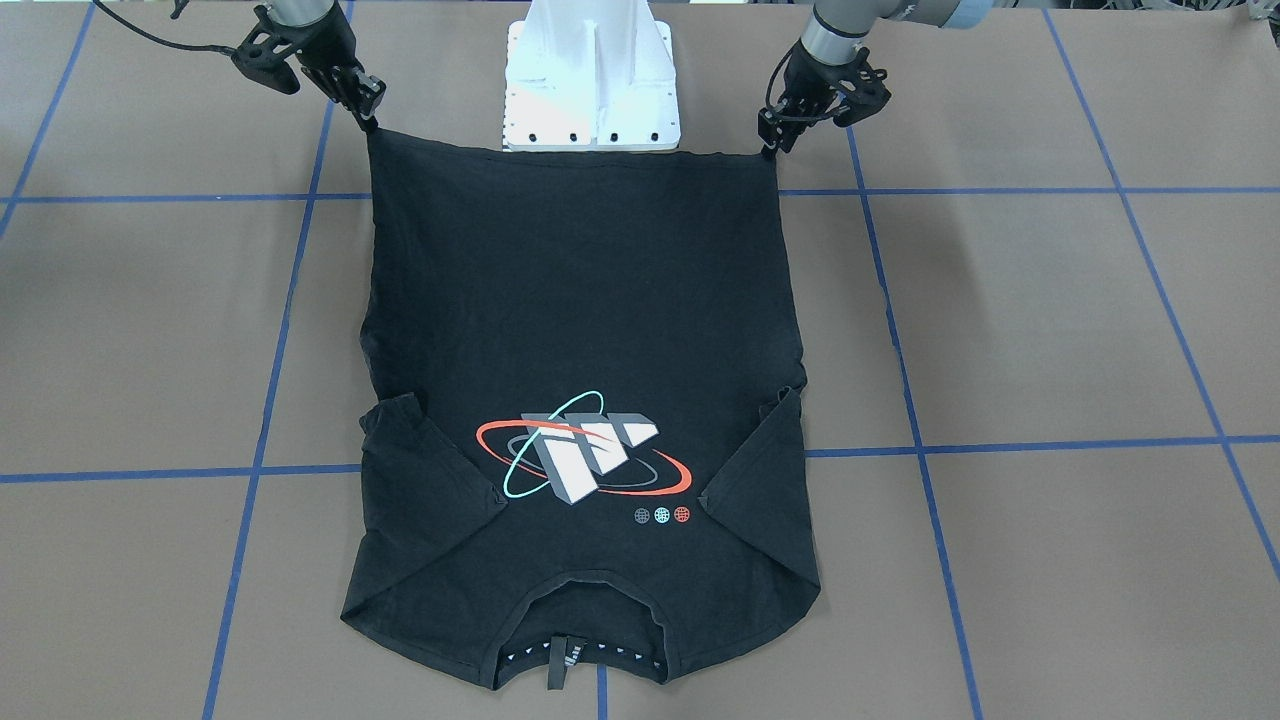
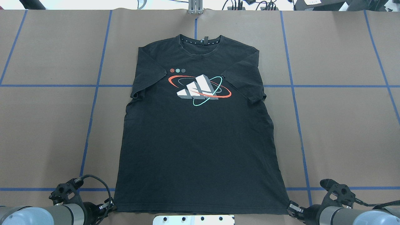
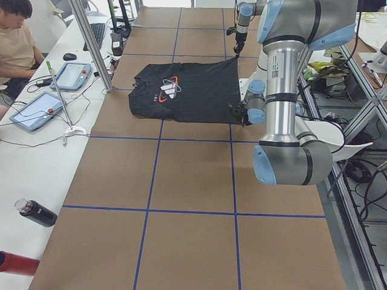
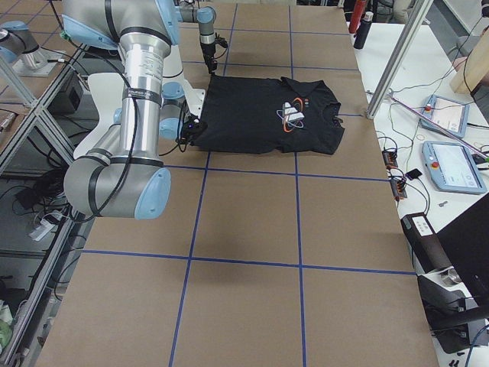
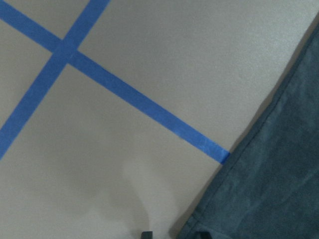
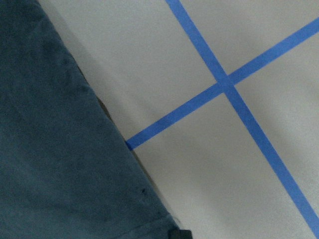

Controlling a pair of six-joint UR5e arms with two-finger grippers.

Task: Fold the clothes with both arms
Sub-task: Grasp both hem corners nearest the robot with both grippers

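One black T-shirt [image 1: 580, 280], laid logo-up, is held at one hem corner, clamped by the right gripper [image 1: 368, 118]; the left gripper is part open at the other.

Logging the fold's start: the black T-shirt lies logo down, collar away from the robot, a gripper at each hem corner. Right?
No: the T-shirt lies logo up, as the overhead exterior view shows. Collar away from the robot, left gripper and right gripper at the hem corners: that holds.
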